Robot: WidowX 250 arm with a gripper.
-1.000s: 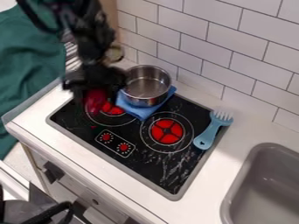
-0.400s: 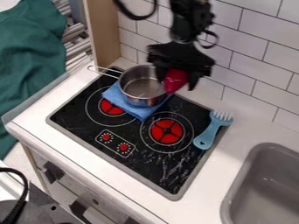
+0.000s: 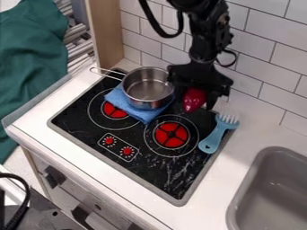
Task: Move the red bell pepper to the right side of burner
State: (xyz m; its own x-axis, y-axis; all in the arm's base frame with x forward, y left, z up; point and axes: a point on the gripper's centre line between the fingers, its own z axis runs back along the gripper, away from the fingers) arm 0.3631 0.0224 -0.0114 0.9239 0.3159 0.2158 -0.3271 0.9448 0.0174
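The black gripper hangs over the back right edge of the stove, right of the metal pot. It is shut on the red bell pepper, which sits between its fingers. Below and in front of the pepper lies the right red burner. Whether the pepper touches the stovetop cannot be told.
A metal pot stands on a blue cloth at the stove's back, its handle pointing left. A blue brush lies at the stove's right edge, close to the gripper. A grey sink is at the right; a tiled wall rises behind.
The gripper has carried the pepper from above the left burner, rightward past the pot. Most recently both came slightly right and lower.
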